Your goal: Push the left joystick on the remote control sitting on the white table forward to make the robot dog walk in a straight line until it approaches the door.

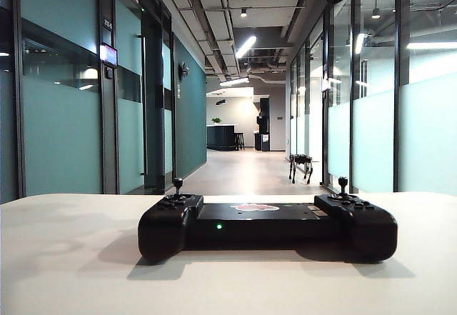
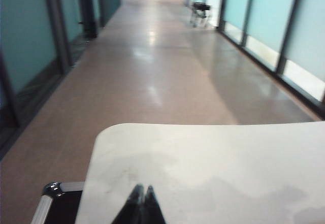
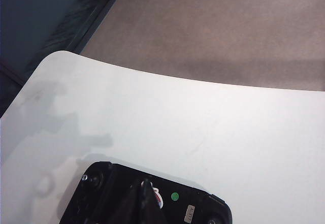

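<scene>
The remote control (image 1: 268, 226) sits square in the lower middle of the exterior view on the white tabletop (image 1: 64, 272), long axis running left to right. The left joystick (image 1: 177, 185) pokes up at its left end, untouched. The robot dog (image 1: 300, 166) is way down the hallway, right of center, small and standing by the glass wall.

Only the right arm shows in the exterior view. In the right wrist view, the right end effector (image 3: 144, 193) has its fingers pressed together, holding nothing, hovering right over the controller's body near the green sticker (image 3: 175, 196). It's not actually touching. The left end effector (image 2: 142, 198) is also pinched shut and empty, over bare tabletop with no controller in its view.

So my guess is the right one is nearer, and the stick should lie toward the controller's far end from its tip.
</scene>
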